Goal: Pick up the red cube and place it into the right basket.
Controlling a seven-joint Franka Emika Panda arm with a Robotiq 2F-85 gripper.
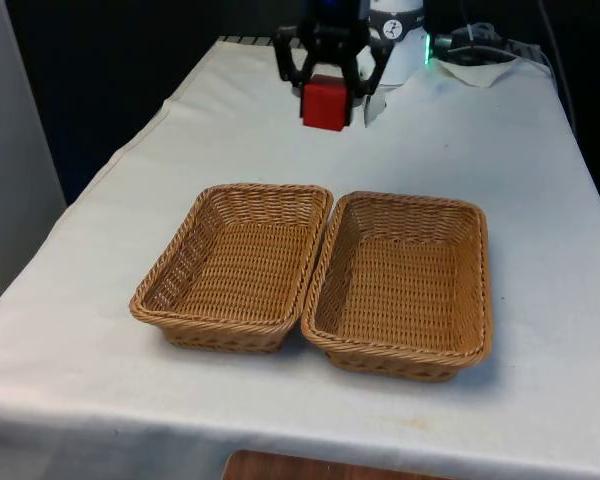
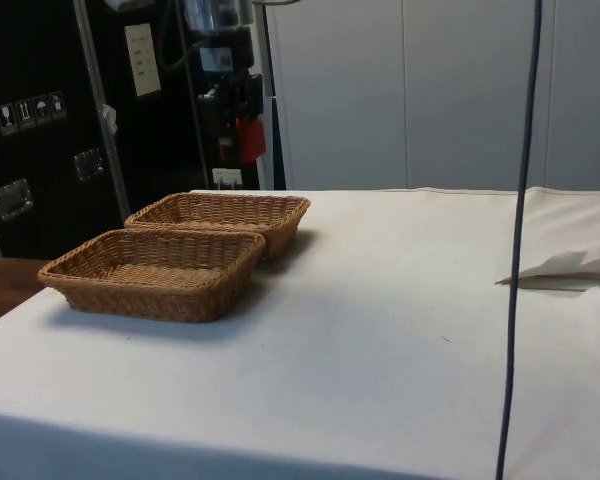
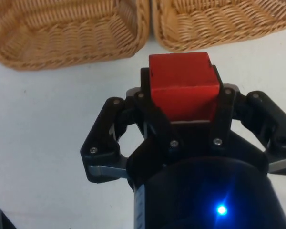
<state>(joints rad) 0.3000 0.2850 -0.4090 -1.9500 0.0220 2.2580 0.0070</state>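
Front view: gripper point(image 1: 326, 98) clamped on the red cube point(image 1: 326, 103), held aloft over the counter point(image 1: 100, 270) beyond two wicker baskets standing side by side, rims touching; the right basket point(image 1: 404, 283) lies on the front view's right, the other basket point(image 1: 236, 264) beside it. Cube raised, presumably for carrying over the rim.

Side view: cube point(image 2: 248, 139) well above the cloth, a height the front view leaves unclear; a dark cable point(image 2: 520, 240) hangs in the foreground.

Wrist view: fingers point(image 3: 152, 110) press opposite cube point(image 3: 182, 85) faces, a grip detail also seen in the front view; basket rims ahead.
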